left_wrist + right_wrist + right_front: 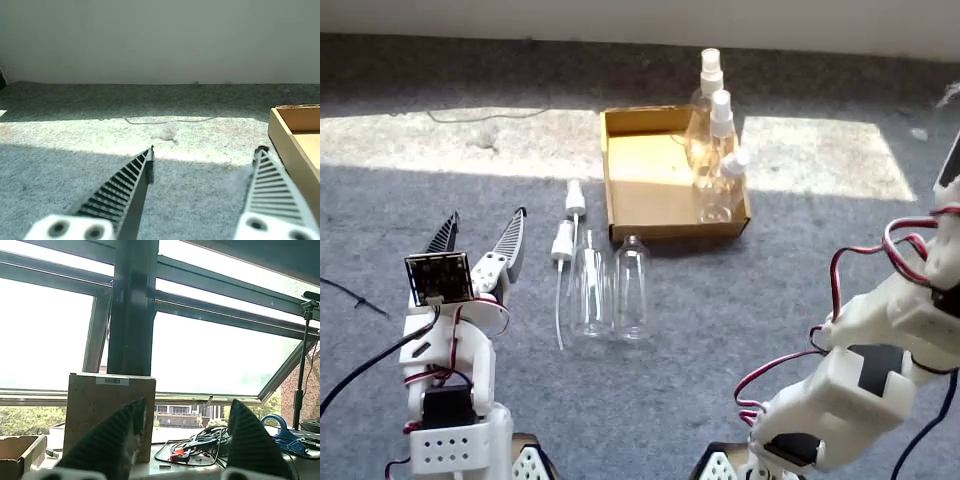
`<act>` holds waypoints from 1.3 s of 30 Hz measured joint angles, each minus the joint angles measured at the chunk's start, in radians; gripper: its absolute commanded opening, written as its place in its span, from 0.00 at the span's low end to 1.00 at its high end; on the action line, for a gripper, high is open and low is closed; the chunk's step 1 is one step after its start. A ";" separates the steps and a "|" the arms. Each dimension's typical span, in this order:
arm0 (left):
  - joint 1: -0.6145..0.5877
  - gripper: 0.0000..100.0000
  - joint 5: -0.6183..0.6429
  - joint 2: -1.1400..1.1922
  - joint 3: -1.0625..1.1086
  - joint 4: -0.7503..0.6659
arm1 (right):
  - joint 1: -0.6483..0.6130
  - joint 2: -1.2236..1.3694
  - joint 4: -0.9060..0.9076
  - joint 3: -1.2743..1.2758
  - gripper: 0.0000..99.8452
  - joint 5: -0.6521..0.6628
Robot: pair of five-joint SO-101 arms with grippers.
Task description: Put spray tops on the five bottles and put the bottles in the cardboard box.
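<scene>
Against the right wall of the shallow cardboard box [645, 170] stand three clear bottles with white spray tops [720, 150]. Two topless clear bottles [590, 290] [633, 285] lie side by side on the grey carpet in front of the box. Two loose spray tops with long tubes [575, 200] [563, 245] lie just left of them. My left gripper [480, 235] [200, 155] is open and empty, low over the carpet left of the spray tops; a corner of the box [295, 130] shows beside it. My right gripper [186, 401] is open, empty and pointing up at a window.
The right arm's white body [860, 380] with red and black wires is folded at the near right, away from the bottles. A sunlit band crosses the carpet on both sides of the box. A thin cable [350, 295] lies at the far left.
</scene>
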 measured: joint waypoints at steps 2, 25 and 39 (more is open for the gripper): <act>0.000 0.28 0.000 0.000 0.000 0.000 | -0.003 -0.041 -0.011 -0.008 0.22 0.000; 0.000 0.28 0.000 0.000 0.000 0.000 | -0.103 -0.044 0.649 0.000 0.22 0.051; 0.000 0.28 0.000 0.000 0.000 0.164 | -0.227 -0.614 0.621 1.234 0.22 0.140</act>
